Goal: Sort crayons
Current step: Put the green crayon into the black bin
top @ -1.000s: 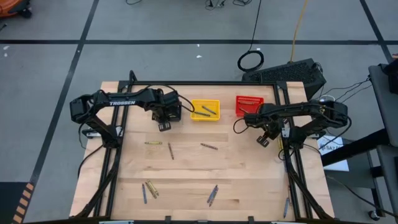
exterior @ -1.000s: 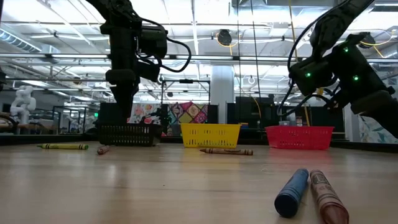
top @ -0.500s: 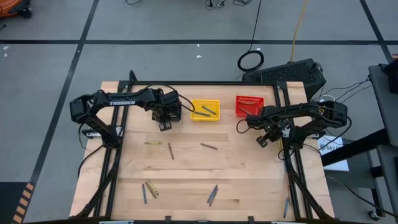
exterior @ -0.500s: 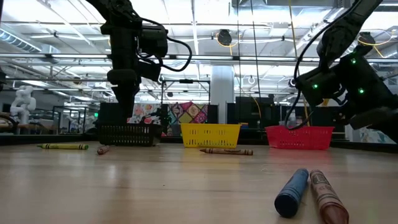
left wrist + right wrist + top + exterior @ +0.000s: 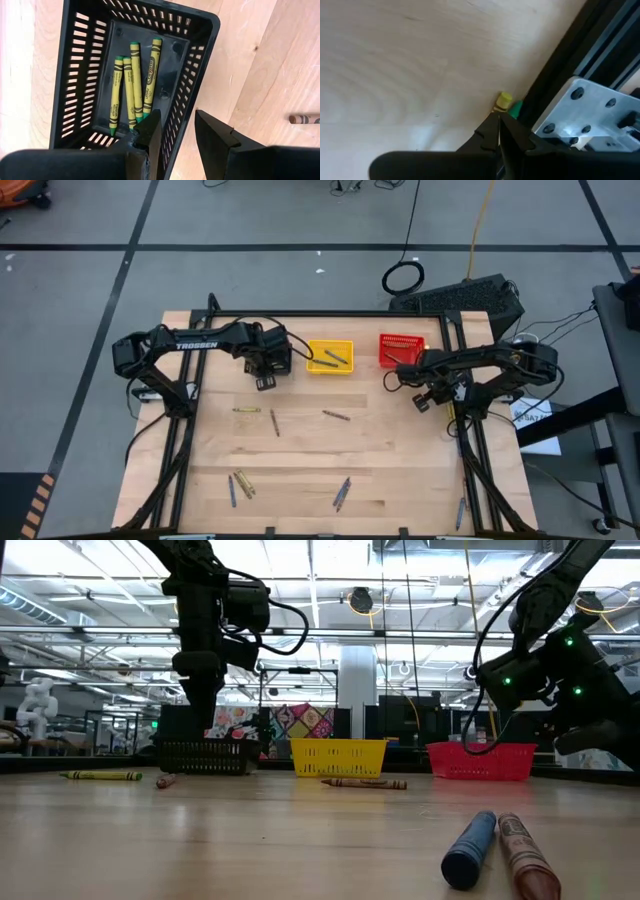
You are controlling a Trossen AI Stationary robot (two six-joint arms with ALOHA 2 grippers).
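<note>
Readable text: "TROSSEN" in white on the left arm; "Crayola" on the wrappers of four yellow crayons lying side by side in the black basket, at the table's back left. Left gripper hangs over that basket's near wall, jaws open, nothing between them; no change there from a second ago. Right gripper closed, fingertips meeting, nothing clearly held; sits low over the right side of the table beside the black frame rail, with a yellow-and-green crayon end just past the tips. Against the earlier shots: right arm shifted slightly toward the right edge in the overhead view, and in the low view swung right and lower. Crayons otherwise as before: two in the yellow basket; red basket contents hard to make out; loose ones on the table include a yellow one, a brownish one near it, another brownish one mid-table, a small group front left, a blue and brownish pair front centre, and one by the right rail. Blue and brown pair closest in the low view, lying side by side.
</note>
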